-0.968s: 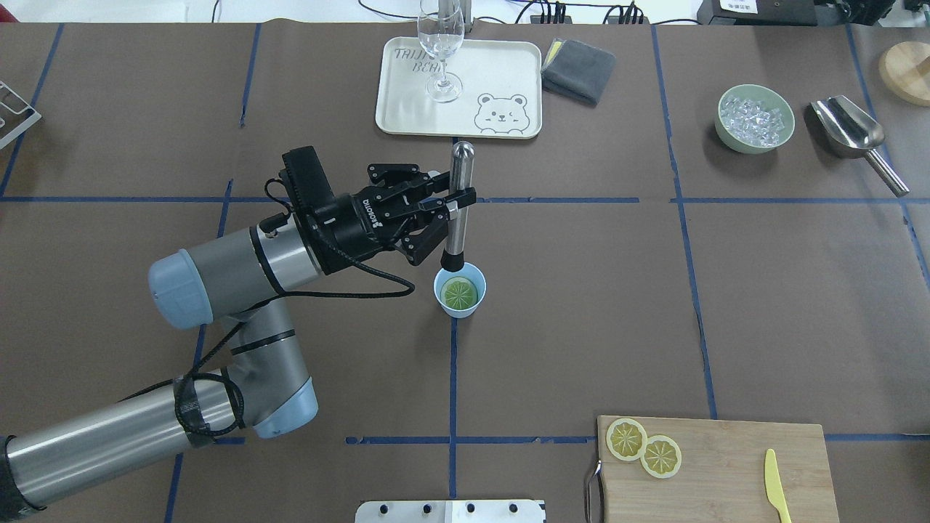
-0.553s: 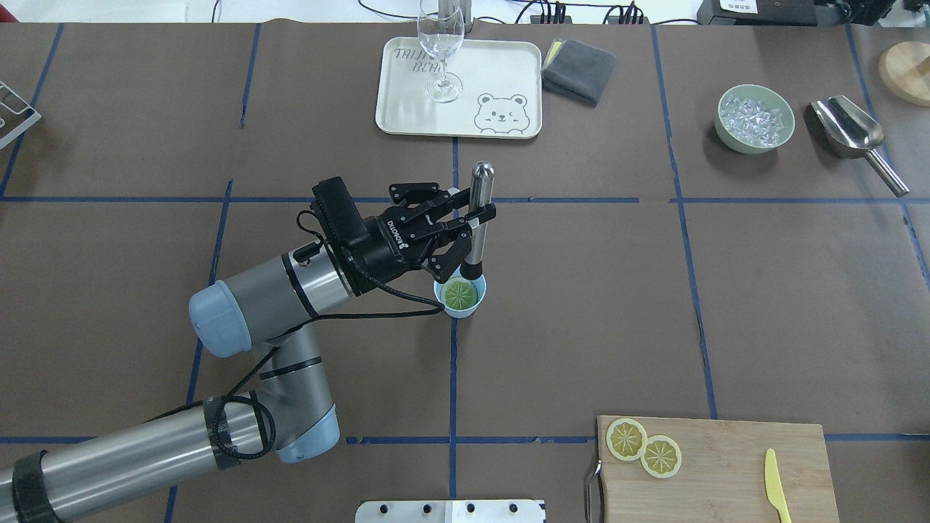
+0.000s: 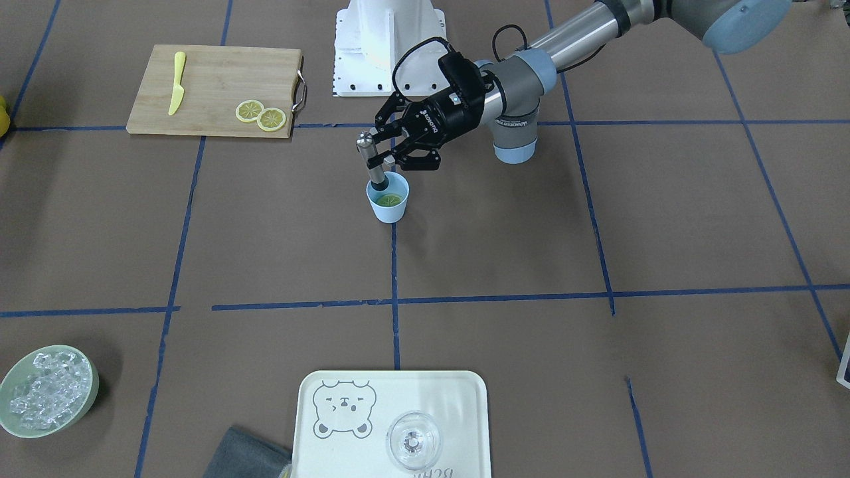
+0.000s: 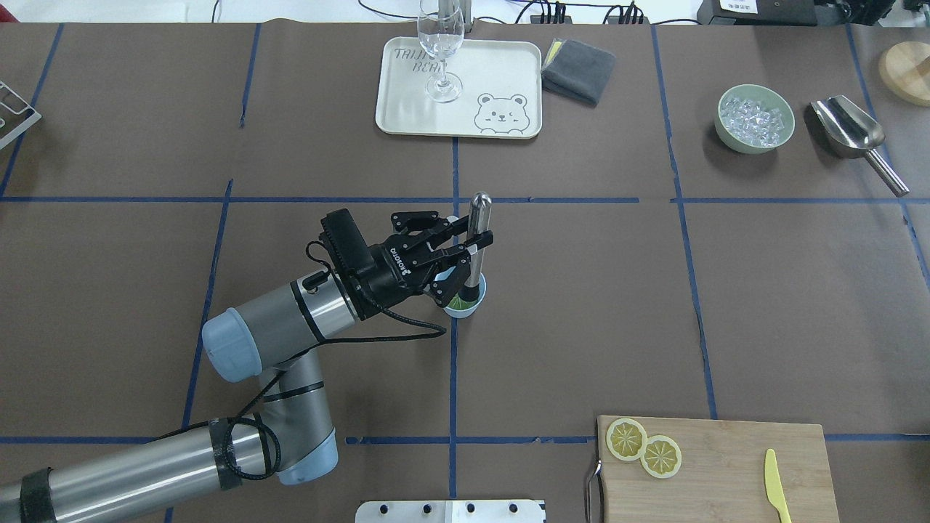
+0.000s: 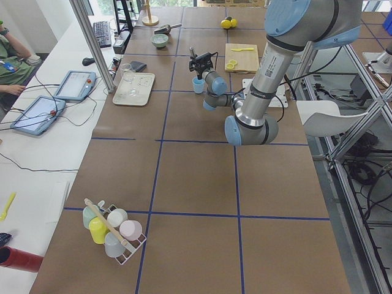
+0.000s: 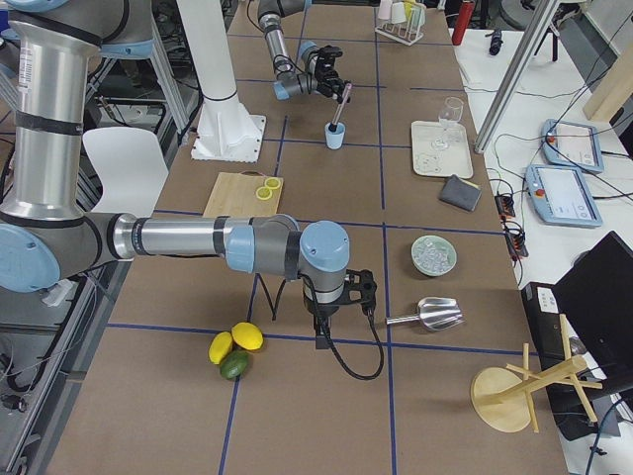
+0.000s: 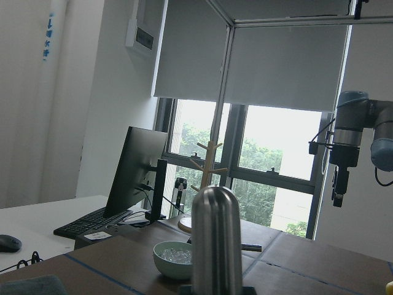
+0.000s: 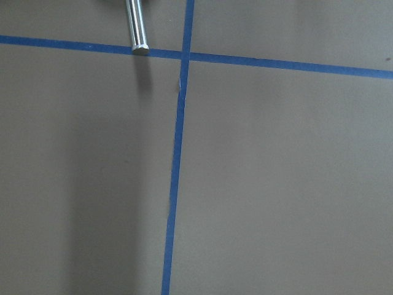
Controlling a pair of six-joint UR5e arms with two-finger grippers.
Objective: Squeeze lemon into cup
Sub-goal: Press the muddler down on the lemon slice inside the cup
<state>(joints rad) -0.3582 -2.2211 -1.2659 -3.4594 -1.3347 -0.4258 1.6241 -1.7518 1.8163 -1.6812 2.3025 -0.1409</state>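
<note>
Left of centre in the overhead view we see the left arm's black two-finger gripper (image 4: 471,245) clamped tight on an upright brushed-steel cylindrical muddler (image 4: 479,212), its black tip down inside the small light-blue plastic tumbler (image 4: 466,311), where the thin round yellow lemon slice (image 3: 391,198) lies flat (whether the right gripper (image 6: 324,334) is open, we cannot tell).

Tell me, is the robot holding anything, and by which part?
Its left gripper clamps a steel muddler around mid-shaft, the black tip down inside the cup.
</note>
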